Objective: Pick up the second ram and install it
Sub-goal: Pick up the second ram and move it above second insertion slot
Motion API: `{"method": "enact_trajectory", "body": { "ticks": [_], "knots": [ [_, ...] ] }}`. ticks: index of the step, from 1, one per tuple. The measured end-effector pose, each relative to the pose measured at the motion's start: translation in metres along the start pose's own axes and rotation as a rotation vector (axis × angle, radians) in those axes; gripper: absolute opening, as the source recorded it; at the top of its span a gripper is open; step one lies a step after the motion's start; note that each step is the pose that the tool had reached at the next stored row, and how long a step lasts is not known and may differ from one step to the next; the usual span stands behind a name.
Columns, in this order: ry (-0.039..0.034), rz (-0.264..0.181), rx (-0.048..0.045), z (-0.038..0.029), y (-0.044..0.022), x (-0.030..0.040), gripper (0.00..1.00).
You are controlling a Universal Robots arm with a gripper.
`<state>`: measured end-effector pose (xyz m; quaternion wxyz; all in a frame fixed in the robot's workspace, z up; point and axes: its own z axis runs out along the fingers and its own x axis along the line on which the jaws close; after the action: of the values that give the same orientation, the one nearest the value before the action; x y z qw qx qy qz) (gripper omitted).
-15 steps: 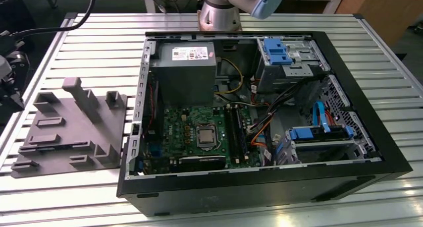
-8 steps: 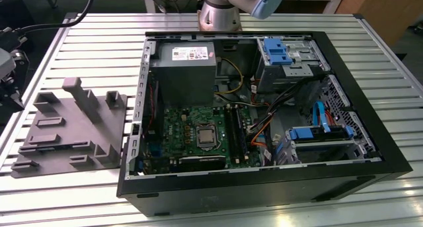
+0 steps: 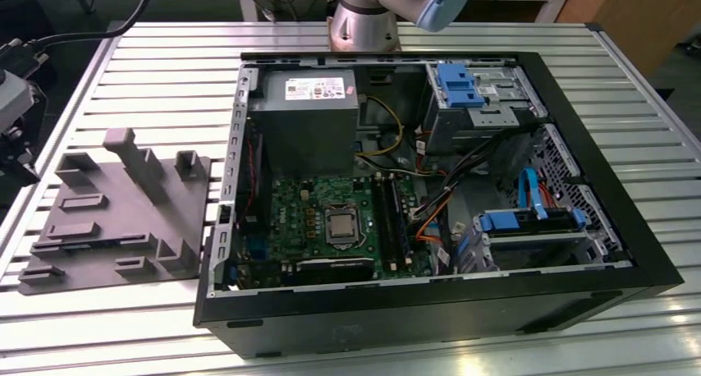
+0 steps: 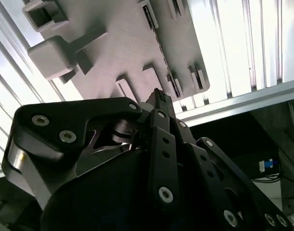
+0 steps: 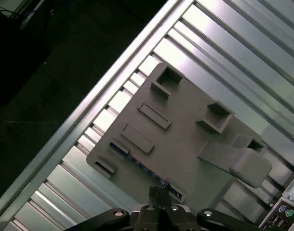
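Observation:
A dark ram stick lies on edge in a long slot near the rim of the grey fixture plate. In the second wrist view the same ram runs along the plate. My gripper hangs well above the plate, over one end of the stick, and its black fingertips are pressed together with nothing between them. In the second wrist view the gripper shows from the side. The open computer case holds the green motherboard, with its black memory slots beside the processor.
The fixture plate sits on the slatted metal table, at the exterior view's left of the case. Raised blocks and a tall post stand on it. The table edge and dark floor are close by. The arm's base is behind the case.

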<state>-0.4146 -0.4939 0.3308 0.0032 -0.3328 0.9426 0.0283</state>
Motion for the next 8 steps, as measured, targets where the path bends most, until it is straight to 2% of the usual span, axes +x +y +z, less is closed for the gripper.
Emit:
{"method": "enact_trajectory", "body": {
  "ticks": [8],
  "knots": [
    [0.0040, -0.077, -0.0019, 0.0000, 0.0000, 0.0000, 0.11]
  ]
}}
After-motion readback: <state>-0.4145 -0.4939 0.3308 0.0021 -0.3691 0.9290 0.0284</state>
